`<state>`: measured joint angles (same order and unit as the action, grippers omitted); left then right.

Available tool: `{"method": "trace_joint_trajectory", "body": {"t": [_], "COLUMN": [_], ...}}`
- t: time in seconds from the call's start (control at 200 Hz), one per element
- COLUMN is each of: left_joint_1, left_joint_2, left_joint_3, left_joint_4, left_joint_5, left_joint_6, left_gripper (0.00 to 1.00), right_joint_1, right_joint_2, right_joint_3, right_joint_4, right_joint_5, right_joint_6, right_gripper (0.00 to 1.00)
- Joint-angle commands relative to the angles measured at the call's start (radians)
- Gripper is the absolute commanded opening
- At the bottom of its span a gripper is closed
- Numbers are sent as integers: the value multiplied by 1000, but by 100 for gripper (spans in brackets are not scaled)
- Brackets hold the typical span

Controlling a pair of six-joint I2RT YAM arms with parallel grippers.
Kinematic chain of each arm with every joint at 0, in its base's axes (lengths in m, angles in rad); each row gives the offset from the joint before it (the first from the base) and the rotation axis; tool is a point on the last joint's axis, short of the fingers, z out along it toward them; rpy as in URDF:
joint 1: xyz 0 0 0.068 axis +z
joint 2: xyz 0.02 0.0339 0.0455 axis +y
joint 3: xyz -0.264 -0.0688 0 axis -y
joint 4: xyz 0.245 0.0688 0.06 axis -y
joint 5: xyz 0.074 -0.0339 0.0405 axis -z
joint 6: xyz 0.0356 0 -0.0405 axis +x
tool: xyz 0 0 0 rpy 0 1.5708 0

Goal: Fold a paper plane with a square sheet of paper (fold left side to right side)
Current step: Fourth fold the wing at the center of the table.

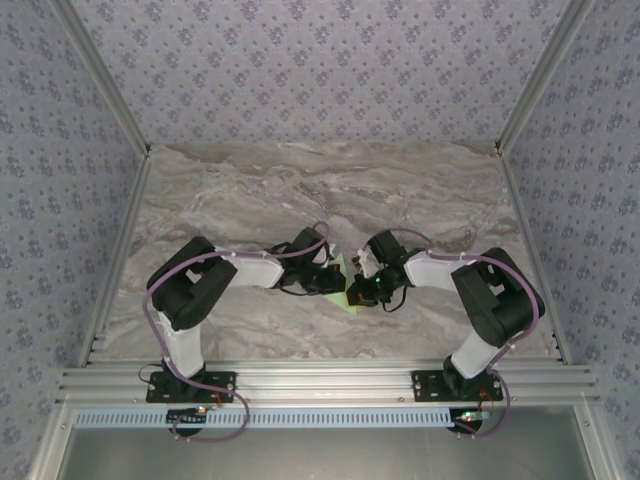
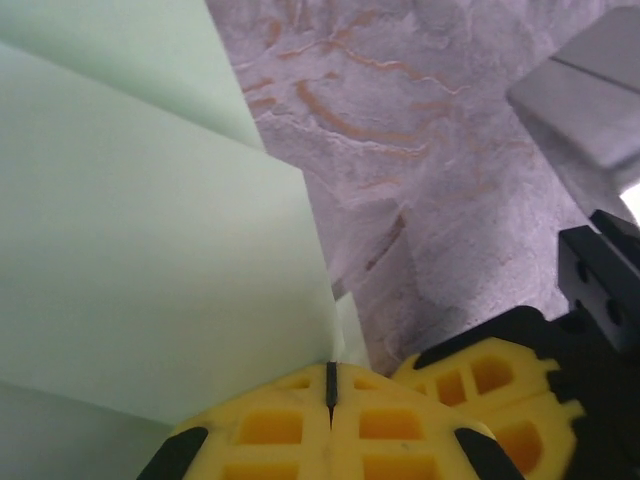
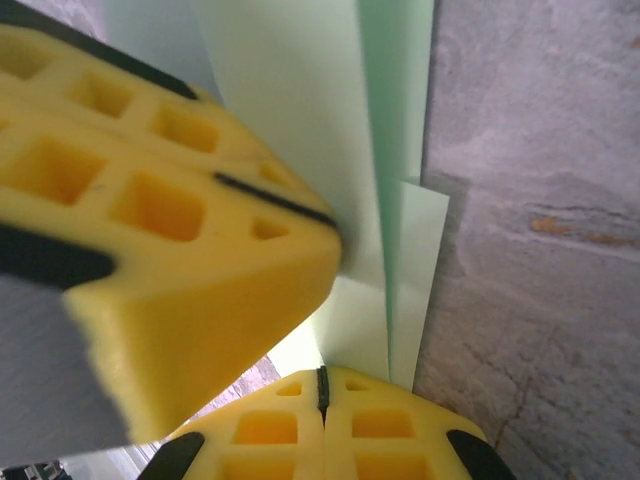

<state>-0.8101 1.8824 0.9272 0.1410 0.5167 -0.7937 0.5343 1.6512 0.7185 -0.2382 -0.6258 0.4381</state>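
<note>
Mint-green and thin, the sheet of paper (image 1: 347, 288) sits just below the middle of the overhead frame, on the grey-veined marble bench (image 1: 300, 190). It is wedged between the two end effectors where the arms meet. The left end effector (image 1: 328, 279) comes in from the left of the frame and the right end effector (image 1: 366, 290) from the right, both touching the paper.

From the left wrist, the sheet (image 2: 150, 230) takes up the left half of the frame in several overlapping folded layers. Their lower right corner runs down into the seam of the left end effector (image 2: 330, 400) at the bottom edge. Its yellow fingers are pressed together and pinch the paper there. The right end effector (image 2: 480, 378) lies just beside it in the lower right.

From the right wrist, the folded layers (image 3: 300, 120) stand nearly edge-on through the upper middle of the frame. They descend to the closed yellow fingers of the right end effector (image 3: 322, 395) at the bottom, which appear to grip the lower edge. The left end effector (image 3: 300, 215) fills the left of that frame, also closed, with its tip against the paper.
</note>
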Motion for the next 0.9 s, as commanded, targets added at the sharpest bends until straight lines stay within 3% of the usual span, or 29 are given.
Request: {"method": "trace_joint_trajectory", "body": {"t": [0.0,0.265,0.894], "left_joint_1": [9,62,234], "left_joint_2": [28,61,112], "left_joint_3": [-13,-18,133], "left_joint_4": [49,83,-89], "left_joint_5": [19,24,54], "left_joint_6": [14,33,218], "left_gripper": [2,2,2], "right_joint_1": [-7,-3,1], "right_joint_2": [59,70,84], "right_joint_3": [-33,-18,-27], "right_joint_4": [-126,-191,-225], "right_joint_5": [209,255,275], "right_joint_6": [-5,-33,-50], "right_gripper": [0,0,0]}}
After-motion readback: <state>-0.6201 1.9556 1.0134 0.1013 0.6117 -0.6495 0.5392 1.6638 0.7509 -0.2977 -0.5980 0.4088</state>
